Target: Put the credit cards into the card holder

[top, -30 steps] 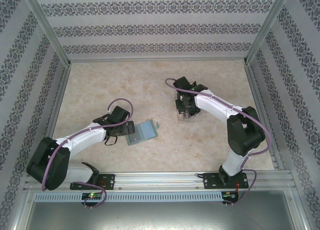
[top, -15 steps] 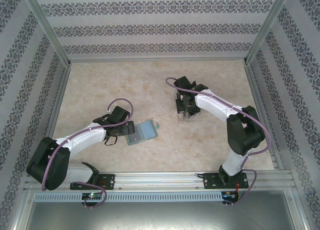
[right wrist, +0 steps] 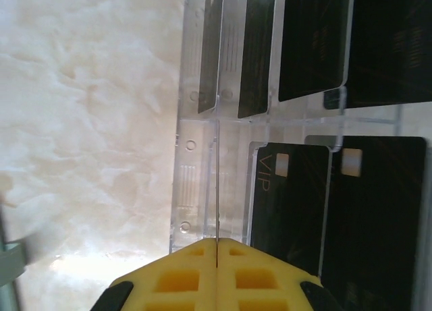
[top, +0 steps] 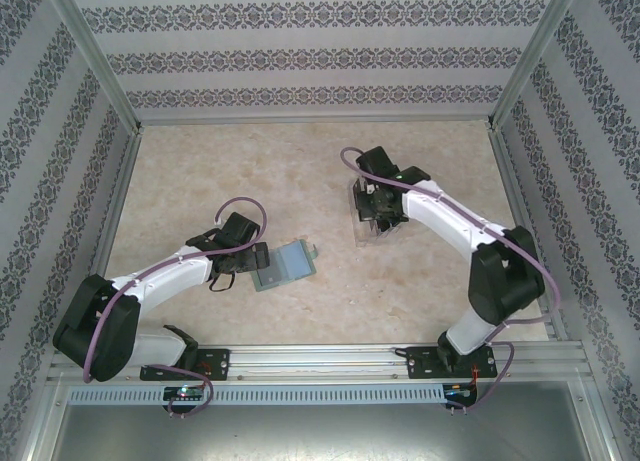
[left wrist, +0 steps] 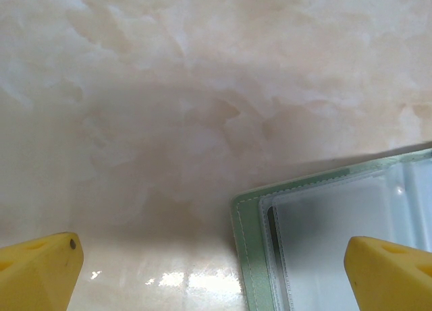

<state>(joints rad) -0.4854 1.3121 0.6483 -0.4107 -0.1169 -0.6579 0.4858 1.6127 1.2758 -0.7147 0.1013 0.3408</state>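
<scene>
Card holder [top: 285,265] lies flat on the marbled table [top: 200,171], skewed, its long axis running near-left to far-right. It is soft sage-green with a stitched edge and a clear sleeve. The left gripper [left wrist: 214,270] is spread wide around its corner. Glossy black credit cards [right wrist: 290,210] (rounded corners) stand in a clear plastic tray [right wrist: 196,169]. The right gripper [right wrist: 217,249] pinches one credit card [right wrist: 217,189], seen edge-on.

Picture edges cut off the card holder [left wrist: 317,216] at lower right and the credit cards [right wrist: 378,210] at right.
</scene>
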